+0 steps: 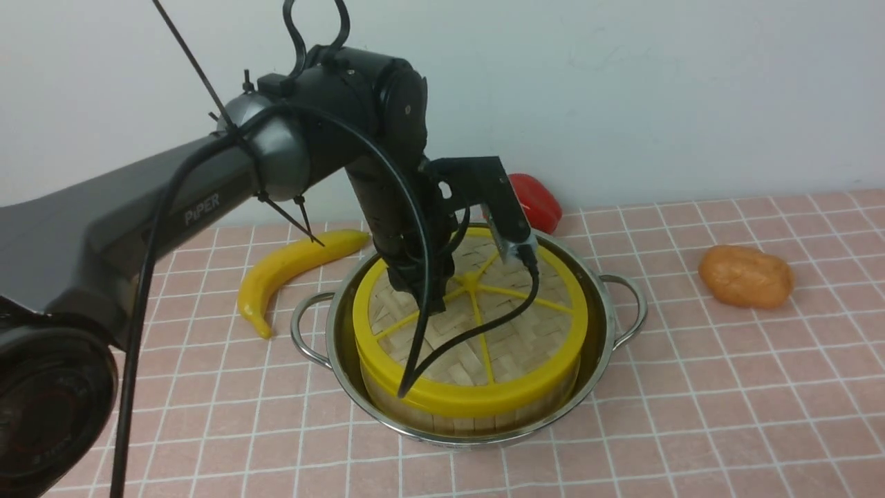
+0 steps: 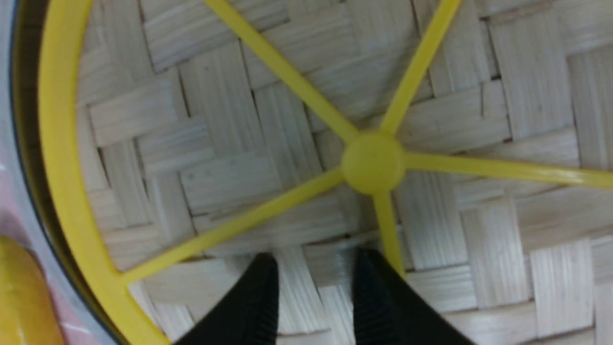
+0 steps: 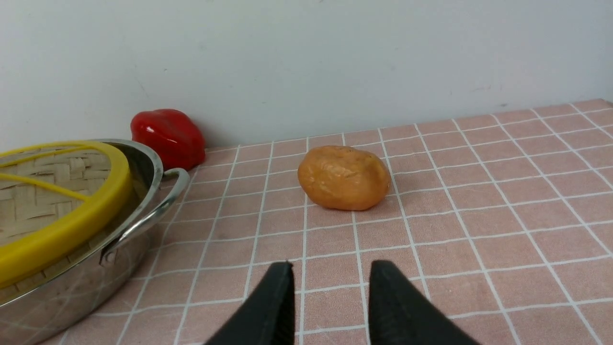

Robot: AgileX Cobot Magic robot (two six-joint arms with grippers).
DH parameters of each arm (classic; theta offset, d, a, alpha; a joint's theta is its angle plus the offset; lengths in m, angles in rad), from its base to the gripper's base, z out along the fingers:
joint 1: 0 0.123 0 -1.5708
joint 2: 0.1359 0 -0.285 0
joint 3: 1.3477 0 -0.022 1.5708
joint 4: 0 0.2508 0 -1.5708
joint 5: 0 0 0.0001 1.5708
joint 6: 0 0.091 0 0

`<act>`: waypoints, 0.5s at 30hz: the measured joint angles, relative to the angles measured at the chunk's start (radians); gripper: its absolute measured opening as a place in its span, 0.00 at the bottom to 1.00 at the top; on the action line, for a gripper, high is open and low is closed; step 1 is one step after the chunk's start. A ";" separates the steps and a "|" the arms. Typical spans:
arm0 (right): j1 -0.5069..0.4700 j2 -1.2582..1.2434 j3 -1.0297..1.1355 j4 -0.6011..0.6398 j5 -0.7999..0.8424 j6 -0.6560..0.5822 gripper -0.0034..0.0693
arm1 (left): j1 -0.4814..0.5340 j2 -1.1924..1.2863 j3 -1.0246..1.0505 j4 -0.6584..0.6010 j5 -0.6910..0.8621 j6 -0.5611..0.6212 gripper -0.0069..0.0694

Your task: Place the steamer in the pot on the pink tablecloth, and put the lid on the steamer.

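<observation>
Now lid (image 1: 477,325) on steamer (image 1: 477,408) in pot (image 1: 594,360) — left claw (image 2: 316,268) open above, right claw (image 3: 330,282) open.

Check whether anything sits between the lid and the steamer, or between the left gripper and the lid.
Nothing visible does. The lid already lies on the steamer inside the pot, and the left gripper hovers open right over the weave.

Front view and close wrist views share the lid (image 1: 477,325).

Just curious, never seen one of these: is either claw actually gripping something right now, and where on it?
Nothing: the left gripper hangs open over the lid, and the right gripper is open above bare cloth.
</observation>
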 joint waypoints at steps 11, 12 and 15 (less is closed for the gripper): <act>0.000 0.000 0.000 0.000 0.000 0.000 0.38 | 0.000 0.021 -0.129 0.068 0.060 -0.106 0.32; 0.000 0.000 0.000 0.000 0.000 0.000 0.38 | 0.000 0.020 -0.143 0.080 0.060 -0.124 0.32; 0.000 0.000 0.000 0.000 0.000 0.000 0.38 | 0.000 -0.002 -0.190 0.129 0.061 -0.198 0.32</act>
